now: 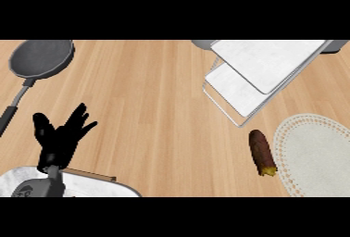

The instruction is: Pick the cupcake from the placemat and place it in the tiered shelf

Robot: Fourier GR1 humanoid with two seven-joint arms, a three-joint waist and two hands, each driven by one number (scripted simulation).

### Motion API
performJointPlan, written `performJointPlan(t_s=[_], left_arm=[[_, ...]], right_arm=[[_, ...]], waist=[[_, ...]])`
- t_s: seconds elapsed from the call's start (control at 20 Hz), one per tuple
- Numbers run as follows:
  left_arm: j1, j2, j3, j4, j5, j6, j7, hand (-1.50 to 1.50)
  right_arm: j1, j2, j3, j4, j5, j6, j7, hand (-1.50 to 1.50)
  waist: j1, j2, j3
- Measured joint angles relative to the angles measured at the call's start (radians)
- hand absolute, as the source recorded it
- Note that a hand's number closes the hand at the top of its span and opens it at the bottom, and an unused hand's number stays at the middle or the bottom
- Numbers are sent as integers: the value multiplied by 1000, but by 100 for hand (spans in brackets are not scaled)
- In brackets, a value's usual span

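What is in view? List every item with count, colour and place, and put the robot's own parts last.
frying pan: one, dark grey, far left, handle running toward the left edge.
tiered shelf: one, white trays on a grey wire frame, far right.
placemat: one, cream, round with a lacy rim, near right edge; no cupcake shows on it.
sweet potato: one, dark brown with a yellow tip, on the counter just left of the placemat.
counter: one, light wood, under everything.
left hand: one, black, open, fingers up, near left.
right hand: not in view.
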Motion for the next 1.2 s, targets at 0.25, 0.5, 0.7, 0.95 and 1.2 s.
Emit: performJointPlan(t_s=[0.25, 0.5, 0.7, 0.95, 1.2], left_arm=[[-1, 4, 2, -12, 5, -10, 26, 0], [12, -7, 0, -22, 2, -9, 11, 0], [11, -10, 1, -18, -4, -9, 5, 0], [10, -9, 5, -20, -3, -11, 15, 0], [1, -8, 3, -21, -6, -18, 21, 0]], right_arm=[[-37, 21, -45, 65, -11, -7, 39, -150], [-65, 27, -146, 135, -95, 11, 115, -150], [-103, 43, -225, 195, -173, 24, 181, -150], [-148, 35, -329, 263, -277, 37, 280, -150], [-183, -16, -396, 319, -310, -43, 317, -150]], waist=[[-2, 0, -1], [-4, -1, -2], [-3, -1, -1], [-5, -1, -2], [3, 4, -2]])
